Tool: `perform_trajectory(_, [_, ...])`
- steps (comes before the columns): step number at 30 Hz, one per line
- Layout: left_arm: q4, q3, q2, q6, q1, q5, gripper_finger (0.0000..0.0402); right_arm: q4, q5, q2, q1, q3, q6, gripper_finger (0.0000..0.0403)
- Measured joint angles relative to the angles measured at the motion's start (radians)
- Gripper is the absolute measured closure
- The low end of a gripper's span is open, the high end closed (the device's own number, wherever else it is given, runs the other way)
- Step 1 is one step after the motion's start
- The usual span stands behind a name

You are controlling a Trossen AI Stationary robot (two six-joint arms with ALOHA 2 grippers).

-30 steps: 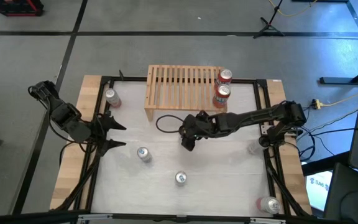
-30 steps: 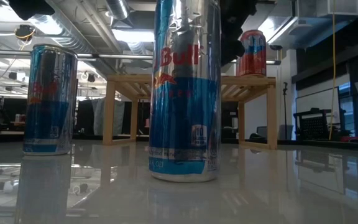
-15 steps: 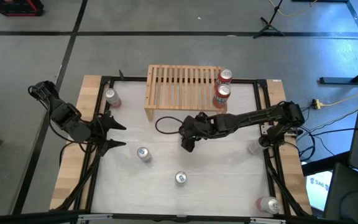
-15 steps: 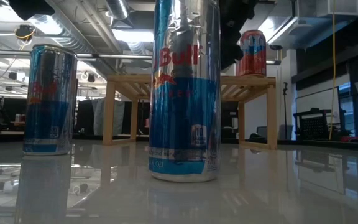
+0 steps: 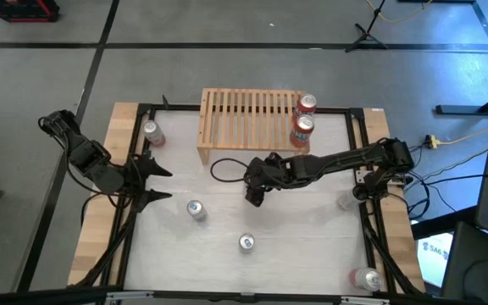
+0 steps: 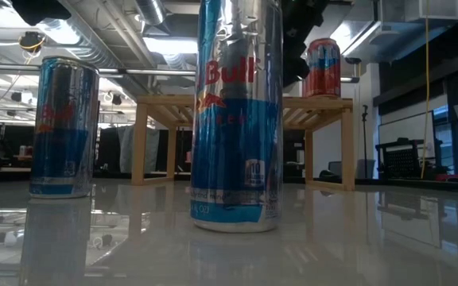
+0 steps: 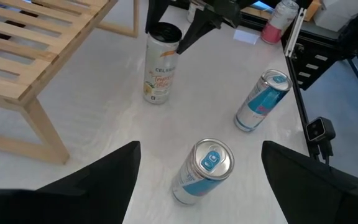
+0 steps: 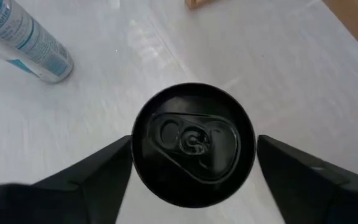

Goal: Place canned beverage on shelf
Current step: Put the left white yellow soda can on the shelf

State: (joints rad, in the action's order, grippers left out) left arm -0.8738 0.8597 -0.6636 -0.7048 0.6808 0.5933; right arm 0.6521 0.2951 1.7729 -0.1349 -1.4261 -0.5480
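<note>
A: What's on the left?
B: The left gripper (image 5: 153, 179) waits at the white table's (image 5: 312, 246) left edge, jaws open, empty.
A: And right of it?
B: The right gripper (image 8: 191, 163) is mid-table, near the light-wood slatted shelf (image 5: 248, 119), jaws spread either side of an upright black-topped can (image 8: 193, 144), not gripping.

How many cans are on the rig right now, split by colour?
Red cans on the shelf: 2
Blue-and-silver cans: 2
Pale can with black lid: 1
Cans of unclear colour: 3
Total: 8
</note>
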Motion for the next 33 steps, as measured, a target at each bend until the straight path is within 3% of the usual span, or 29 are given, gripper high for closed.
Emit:
perform_trajectory(7, [0.000, 0.000, 0.000, 0.000, 0.000, 0.000, 0.0077, -0.004, 0.001, 0.000, -0.002, 0.000, 0.025, 0.0183])
perform_trajectory(20, [0.000, 0.000, 0.000, 0.000, 0.000, 0.000, 0.0077, 0.017, -0.063, -0.001, -0.002, -0.069, 0.033, 0.0179])
perform_trajectory(33, [0.000, 0.000, 0.000, 0.000, 0.000, 0.000, 0.0077, 0.278, -0.116, -0.002, -0.003, -0.455, 0.157, 0.0180])
